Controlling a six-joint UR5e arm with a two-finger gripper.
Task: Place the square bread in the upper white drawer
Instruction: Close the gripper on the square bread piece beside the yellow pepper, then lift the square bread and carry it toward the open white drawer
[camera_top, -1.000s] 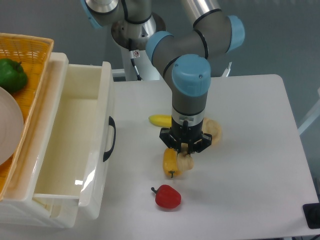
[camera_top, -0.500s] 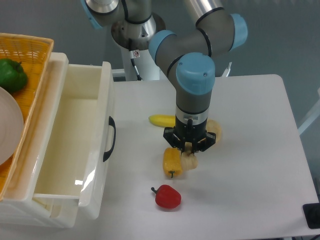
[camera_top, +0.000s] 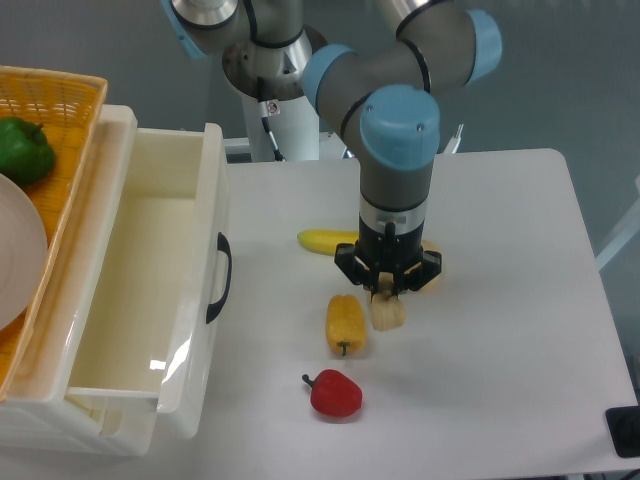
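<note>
The square bread (camera_top: 389, 314) is a small pale beige chunk held at the tip of my gripper (camera_top: 386, 296), just right of the yellow pepper (camera_top: 346, 323). The fingers are closed on its top, and it is well above the table. The upper white drawer (camera_top: 213, 190) stands pulled open at the left, its inside bare, with its curved black handle (camera_top: 222, 277) facing the table. The gripper is well to the right of the drawer.
A banana (camera_top: 322, 241) lies behind the gripper on its left. The round bun (camera_top: 432, 270) is mostly hidden behind the wrist. A red pepper (camera_top: 335, 393) lies near the front. The orange basket (camera_top: 70, 105) above the drawer holds a green pepper (camera_top: 22, 148) and a white plate (camera_top: 15, 250).
The gripper has moved right and slightly back, and the square bread has gone with it, away from the yellow pepper. The other things have not moved.
</note>
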